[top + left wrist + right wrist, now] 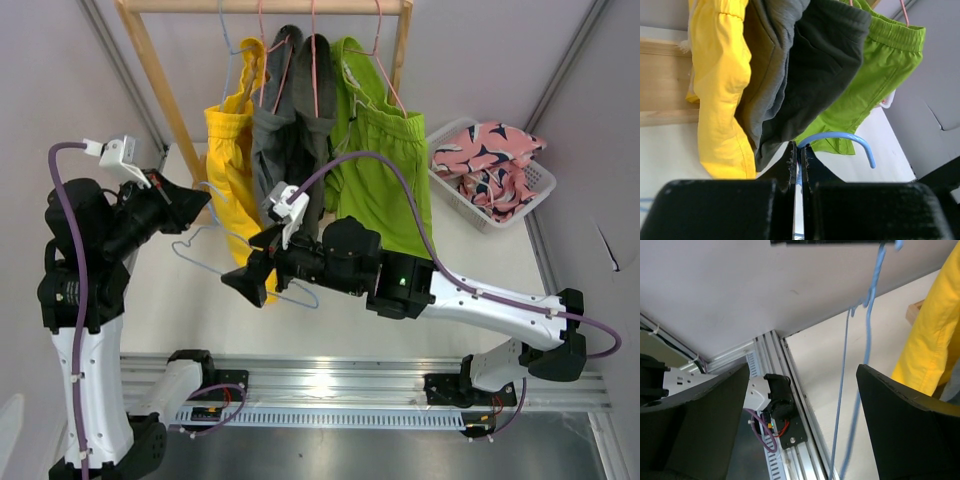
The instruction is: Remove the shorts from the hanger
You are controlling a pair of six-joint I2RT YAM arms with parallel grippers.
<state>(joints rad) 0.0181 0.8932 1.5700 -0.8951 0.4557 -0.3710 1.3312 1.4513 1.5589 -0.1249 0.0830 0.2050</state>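
The left gripper is closed on the neck of a light-blue wire hanger. In the left wrist view both black fingers are pressed together on the wire just below the hook. The hanger's frame hangs down from this grip, above the white table.

The right gripper is open, with its jaws wide apart. In the right wrist view the blue wires of the hanger run between the two fingers and touch neither.

Four pairs of shorts hang on hangers from the horizontal wooden rail:
- The plain yellow fabric shorts hang on the left. They are the pair nearest both grippers, and their lower edge is just beside the right gripper.
- The two pairs of dark grey fabric shorts hang in the middle.
- The lime green fabric shorts hang on the right, above the right arm's wrist.

The pink shorts with a dark-blue-and-white pattern lie crumpled in a white lattice basket at the table's far right. They are well apart from both grippers.
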